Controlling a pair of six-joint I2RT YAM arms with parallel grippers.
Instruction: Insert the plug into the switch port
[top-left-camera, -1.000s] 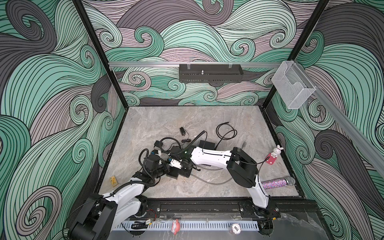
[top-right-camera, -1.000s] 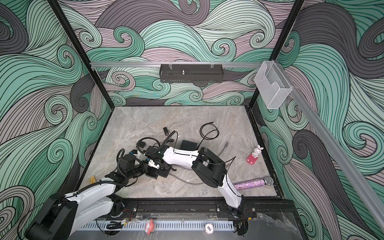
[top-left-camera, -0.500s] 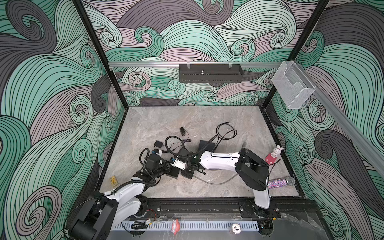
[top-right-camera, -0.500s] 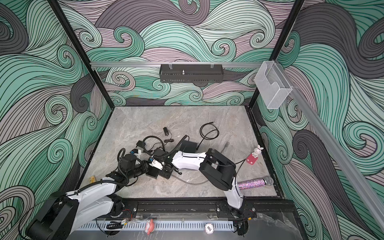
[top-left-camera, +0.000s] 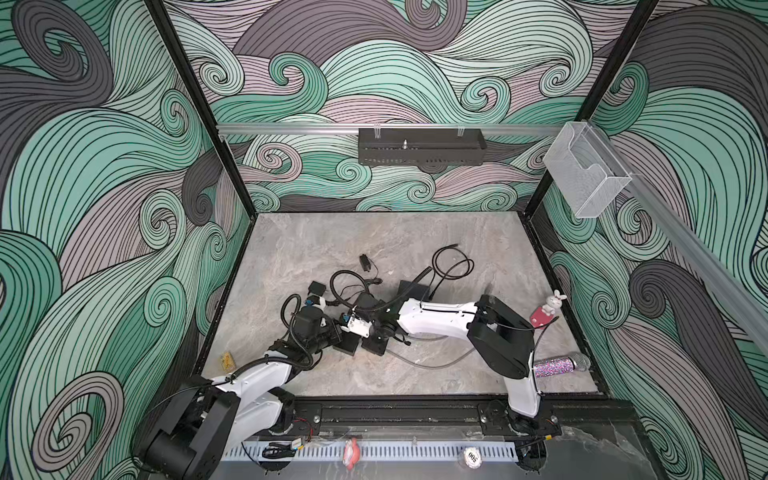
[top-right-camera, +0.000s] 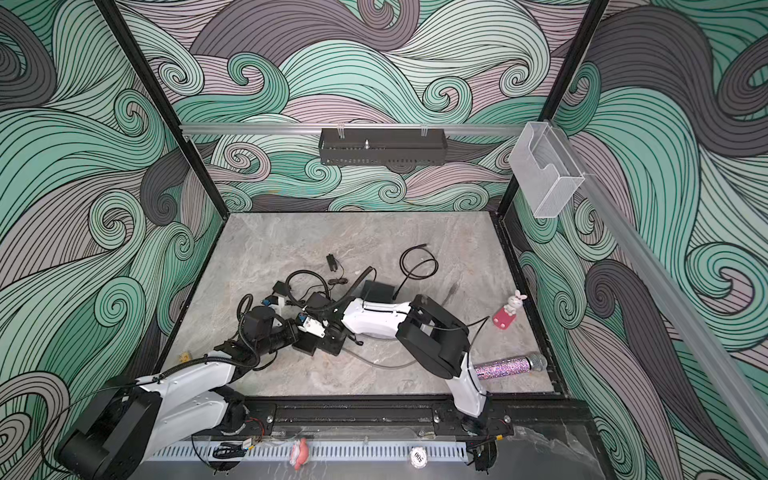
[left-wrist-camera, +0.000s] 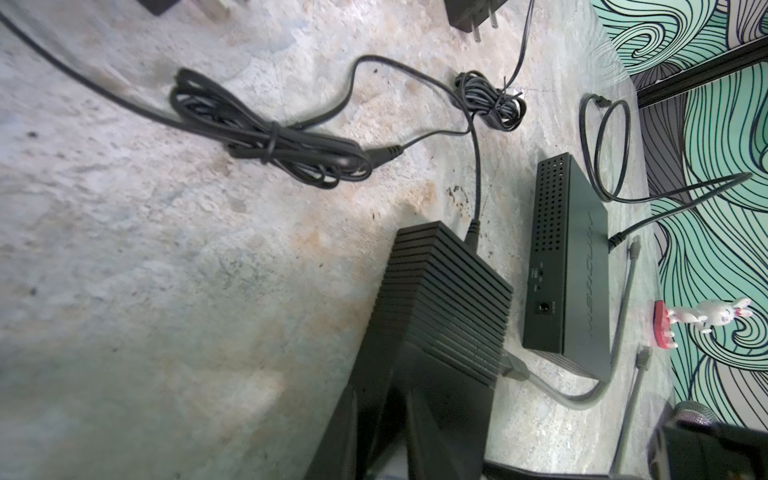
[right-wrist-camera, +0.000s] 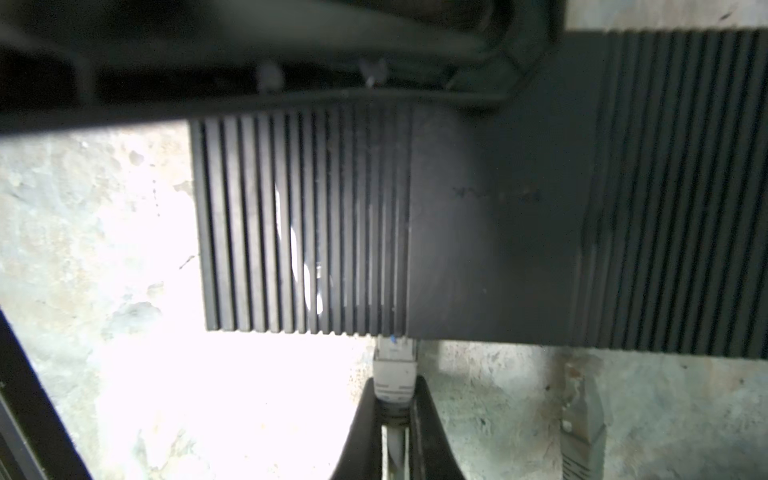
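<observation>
Right gripper (right-wrist-camera: 394, 401) is clamped on the grey plug (right-wrist-camera: 394, 370), with the cable running back between its fingers. The plug nose meets the side edge of the ribbed switch (right-wrist-camera: 457, 228); can't tell if it's seated. Left gripper (left-wrist-camera: 395, 374) is closed on the switch's opposite side. Both meet front, left of middle on the table (top-left-camera: 374, 249). Mercury box (left-wrist-camera: 582, 270) lies just beside the switch.
</observation>
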